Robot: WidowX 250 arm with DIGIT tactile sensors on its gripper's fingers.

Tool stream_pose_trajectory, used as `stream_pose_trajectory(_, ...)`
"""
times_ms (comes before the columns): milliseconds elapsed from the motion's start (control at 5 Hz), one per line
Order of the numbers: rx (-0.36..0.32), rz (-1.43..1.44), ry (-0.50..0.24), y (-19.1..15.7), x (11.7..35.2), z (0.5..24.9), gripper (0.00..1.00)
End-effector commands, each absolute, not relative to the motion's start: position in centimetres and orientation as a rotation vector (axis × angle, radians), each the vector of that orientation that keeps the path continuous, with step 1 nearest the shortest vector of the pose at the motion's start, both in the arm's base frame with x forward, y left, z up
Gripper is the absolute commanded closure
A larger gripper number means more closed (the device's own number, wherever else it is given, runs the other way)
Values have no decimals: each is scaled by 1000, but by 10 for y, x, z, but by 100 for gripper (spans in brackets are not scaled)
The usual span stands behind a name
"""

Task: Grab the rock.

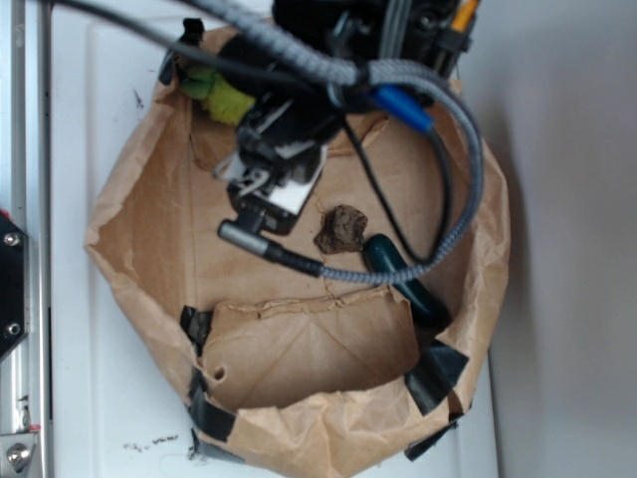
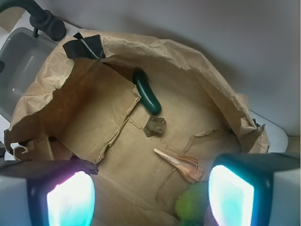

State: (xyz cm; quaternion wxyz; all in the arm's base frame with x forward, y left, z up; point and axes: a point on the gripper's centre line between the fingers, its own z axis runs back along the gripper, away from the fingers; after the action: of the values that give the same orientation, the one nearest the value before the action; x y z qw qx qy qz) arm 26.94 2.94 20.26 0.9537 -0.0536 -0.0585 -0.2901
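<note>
Hovering wide open, hand holds nothing above rock.

Brown paper bag, taped with black tape, sitting open on white desk; holding dark green curved object, orange conch shell, yellow-green fuzzy item.
</note>
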Motion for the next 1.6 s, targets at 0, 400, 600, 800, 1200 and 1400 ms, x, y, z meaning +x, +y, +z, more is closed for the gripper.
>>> stream_pose_trajectory(0, 51, -657, -159, -14, 275, 172, 0)
stream_pose_trajectory(400, 131, -740, -91, -42, 262, 68, 0)
stream_pose_trajectory(600, 112, -736, -49, -35, 270, 40, 0)
stream_pose_trajectory(800, 65, -709, -44, -21, 281, 37, 0)
stream_pose_trajectory(1200, -67, -685, -73, 11, 292, 68, 0)
stream_pose_trajectory(1400, -127, -681, -119, 20, 288, 93, 0)
